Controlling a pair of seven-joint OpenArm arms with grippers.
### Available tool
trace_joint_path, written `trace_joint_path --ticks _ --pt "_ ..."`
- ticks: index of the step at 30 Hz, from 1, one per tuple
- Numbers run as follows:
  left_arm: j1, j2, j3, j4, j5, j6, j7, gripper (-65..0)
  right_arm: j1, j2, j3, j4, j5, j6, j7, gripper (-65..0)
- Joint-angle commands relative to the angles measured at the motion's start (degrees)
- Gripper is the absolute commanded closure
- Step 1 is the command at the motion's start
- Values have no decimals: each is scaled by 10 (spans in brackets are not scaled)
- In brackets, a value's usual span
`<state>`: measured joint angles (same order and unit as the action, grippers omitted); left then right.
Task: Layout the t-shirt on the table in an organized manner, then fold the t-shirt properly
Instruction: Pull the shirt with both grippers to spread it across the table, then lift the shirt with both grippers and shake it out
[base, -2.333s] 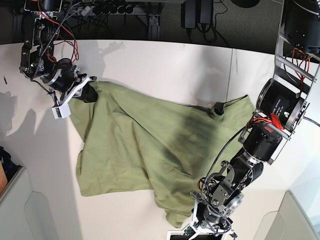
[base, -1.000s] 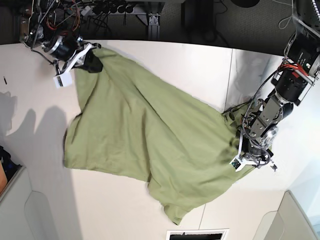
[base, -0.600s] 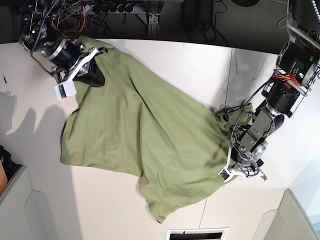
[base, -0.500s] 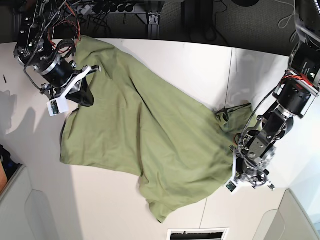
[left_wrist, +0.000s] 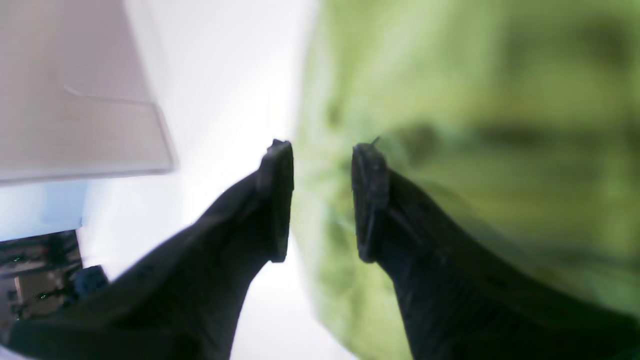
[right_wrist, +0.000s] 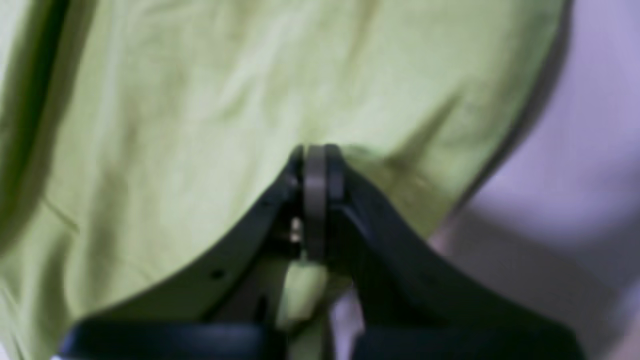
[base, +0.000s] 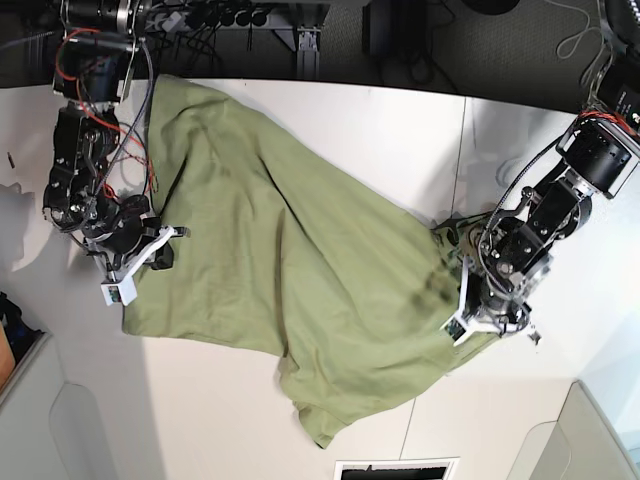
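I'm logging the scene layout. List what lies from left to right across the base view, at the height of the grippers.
Bare table → right gripper → t-shirt → left gripper → bare table again.

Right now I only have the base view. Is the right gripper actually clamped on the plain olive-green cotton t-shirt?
Observer: No. The right wrist view shows the right gripper shut, with no fold of the olive-green cotton t-shirt pinched in it.
Operator: And the left one?
Observer: The left gripper is open. Its jaws stand apart and nothing is pinched, though that view is blurred.
Operator: Where is it sitting?
Observer: It straddles the shirt's edge, with bare white tabletop on one side and fabric on the other.
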<state>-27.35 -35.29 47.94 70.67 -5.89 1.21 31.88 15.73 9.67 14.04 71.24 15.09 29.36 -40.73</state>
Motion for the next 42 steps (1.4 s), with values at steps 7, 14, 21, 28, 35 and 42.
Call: trace_joint_path --ticks 7,14,21,28,35,42 --pt "23 -4 -6 -48 20 6 -50 -206 20 36 -49 -2 35 5 -49 0" --pt "-15 43 -6 -184 46 0 -88 -206 -85 58 -59 78 87 7 -54 0" --pt "-71 118 -6 -247 44 -33 -105 -206 -215 54 -59 211 153 7 -54 0" --pt "-91 178 -6 -252 49 -34 -97 -206 -268 25 -59 272 158 15 -51 0" --pt "-99 156 -6 -174 49 -1 -47 -206 -219 24 -57 293 150 15 -33 0" --pt "-87 52 -6 26 -33 -5 15 -206 -114 18 -58 260 85 6 -16 0"
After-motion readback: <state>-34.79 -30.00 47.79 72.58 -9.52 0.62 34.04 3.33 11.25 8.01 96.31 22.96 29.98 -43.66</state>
